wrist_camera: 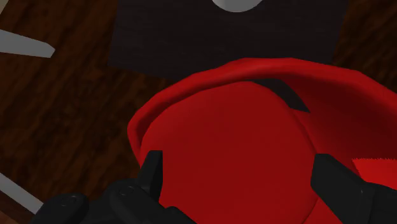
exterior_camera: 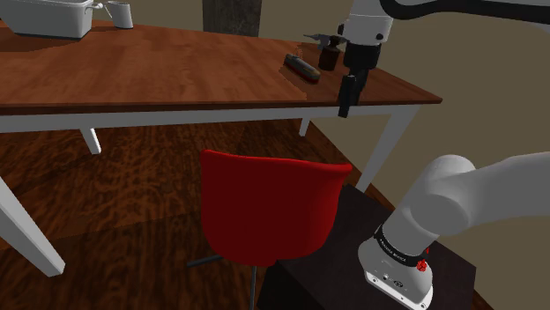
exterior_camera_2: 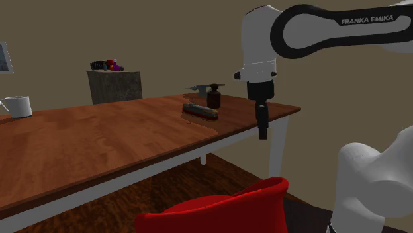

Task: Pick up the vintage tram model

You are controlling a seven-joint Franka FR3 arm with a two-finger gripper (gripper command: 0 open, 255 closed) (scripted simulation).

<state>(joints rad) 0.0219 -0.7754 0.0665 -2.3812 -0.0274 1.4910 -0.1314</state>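
**A:** Where is the tram model?

**B:** The tram model (exterior_camera: 301,67) lies on the wooden table (exterior_camera: 132,70), close to the end nearest the arm. It is long, low and dark, and it sits just beside a dark bottle (exterior_camera: 330,58).

**A:** And the gripper?

**B:** The gripper (exterior_camera: 347,99) points straight down at the table's edge, to the shoulder view's right of the tram model. It is apart from it and touches nothing.

**A:** How do the jaws stand?

**B:** Wide. In the wrist view the two black fingers (wrist_camera: 151,173) are far apart with nothing clasped between them. Below them is the seat of a red chair (wrist_camera: 254,140), and past the chair are the dark stand (wrist_camera: 222,32) and the wood floor (wrist_camera: 57,114).

**A:** Anything else on the table?

**B:** A white mug (exterior_camera_2: 20,106) stands at the far end beside a white bin (exterior_camera: 48,16), both well apart from the tram model.
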